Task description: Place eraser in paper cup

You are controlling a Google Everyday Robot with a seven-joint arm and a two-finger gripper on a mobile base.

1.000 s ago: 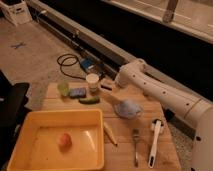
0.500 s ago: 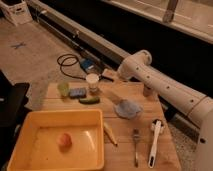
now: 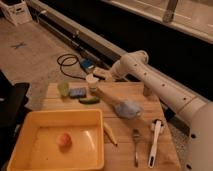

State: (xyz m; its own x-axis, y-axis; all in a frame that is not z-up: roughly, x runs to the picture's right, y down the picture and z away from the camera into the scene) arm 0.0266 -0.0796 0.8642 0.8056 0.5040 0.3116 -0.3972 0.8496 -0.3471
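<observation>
- The gripper (image 3: 104, 75) now sits at the far edge of the bench (image 3: 118, 93), just beside the paper cup (image 3: 91, 83) at about 1 o'clock from it. A second ago it was only a little further to the right of the cup.
- A pale elongated piece at its tip is probably the eraser (image 3: 99, 73). No such block lies loose on the bench.
- I cannot tell whether the gripper is closed on that piece or open.
- The piece is near the cup's rim but off to the side of the mouth, towards 1 o'clock, not inside it.
- The cup stands upright at roughly 11 o'clock on the bench. The green cup (image 3: 62, 88) and the blue-grey sponge (image 3: 77, 92) are near it at 8 to 9 o'clock.
- The carry looks nearly done. What remains is a short shift towards 7 o'clock to centre over the mouth, then the release.
- The risk is nudging the light cup over.
</observation>
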